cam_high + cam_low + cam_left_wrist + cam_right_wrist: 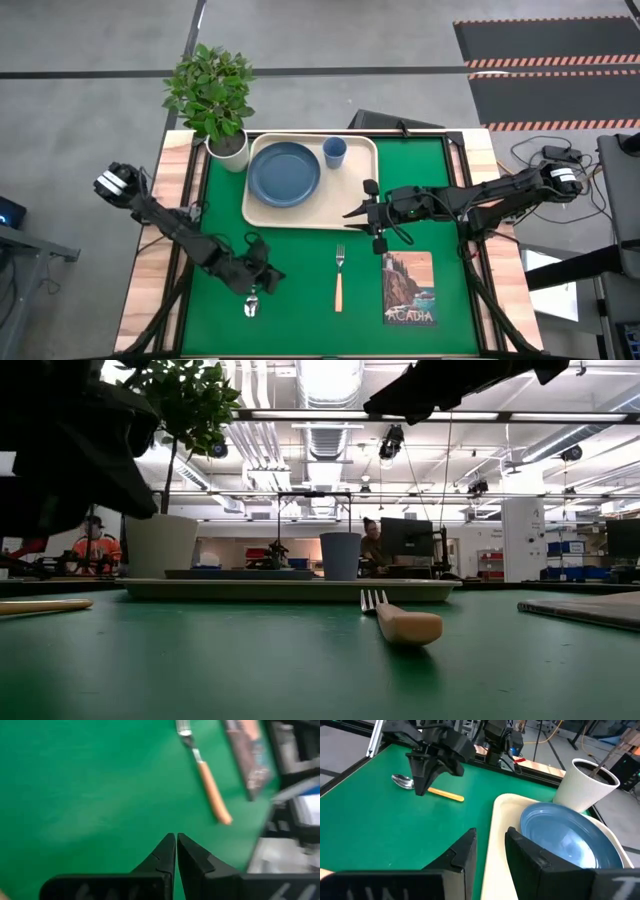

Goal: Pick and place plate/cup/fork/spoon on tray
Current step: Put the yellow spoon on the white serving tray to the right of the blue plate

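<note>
Spoon at the near left of the green mat, bowl toward the table's front edge, wooden handle mostly hidden under the left gripper in the high view. Left gripper just above that handle, jaws pressed together tip to tip, holding nothing. Fork near the mat's middle, well apart from the spoon, tines pointing toward the tray. Picture card beside the fork on the right, flat on the mat. Right gripper farther back, hovering at the tray's near right edge, jaws a narrow gap apart, empty. Tray at the back of the mat, long side across. Plate on the tray's left half, lying flat. Cup upright in the tray's far right part, just beside the plate, not touching. White plant pot off the tray's far left corner, close against the rim.
</note>
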Motion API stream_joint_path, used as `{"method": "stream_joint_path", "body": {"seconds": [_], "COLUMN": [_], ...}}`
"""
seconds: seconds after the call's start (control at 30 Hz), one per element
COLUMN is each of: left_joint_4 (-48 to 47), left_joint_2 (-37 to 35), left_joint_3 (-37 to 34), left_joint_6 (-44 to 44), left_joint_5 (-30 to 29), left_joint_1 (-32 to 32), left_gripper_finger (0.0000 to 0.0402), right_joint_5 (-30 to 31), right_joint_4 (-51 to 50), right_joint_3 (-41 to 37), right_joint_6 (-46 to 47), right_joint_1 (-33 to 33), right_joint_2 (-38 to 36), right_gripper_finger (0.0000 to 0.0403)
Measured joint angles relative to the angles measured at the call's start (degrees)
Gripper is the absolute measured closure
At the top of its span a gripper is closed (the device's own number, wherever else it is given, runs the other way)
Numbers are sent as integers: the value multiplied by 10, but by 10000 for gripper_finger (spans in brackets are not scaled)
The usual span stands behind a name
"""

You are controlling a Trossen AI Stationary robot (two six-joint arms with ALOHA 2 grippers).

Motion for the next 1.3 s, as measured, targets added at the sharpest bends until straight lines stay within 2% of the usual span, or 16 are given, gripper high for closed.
{"method": "stream_joint_path", "body": {"seconds": [0.1,0.27,1.1,1.3], "left_joint_4": [-87,-147,-156,-201], "left_joint_2": [-3,-6,-7,-8], "left_joint_3": [25,26,8,8], "left_joint_6": [-23,-71,-85,-111], "left_joint_5": [0,1,17,44], "left_joint_1": [0,0,0,0], "left_gripper_finger": [402,402,402,402], "right_joint_5": [0,0,0,0], "right_joint_4": [0,0,-2,-3], "right_joint_3": [0,0,-1,-1], "right_joint_6": [-6,-10,-21,-20], "right_joint_1": [0,0,0,0], "right_joint_2": [0,0,1,1], "right_gripper_finger": [317,321,317,316]}}
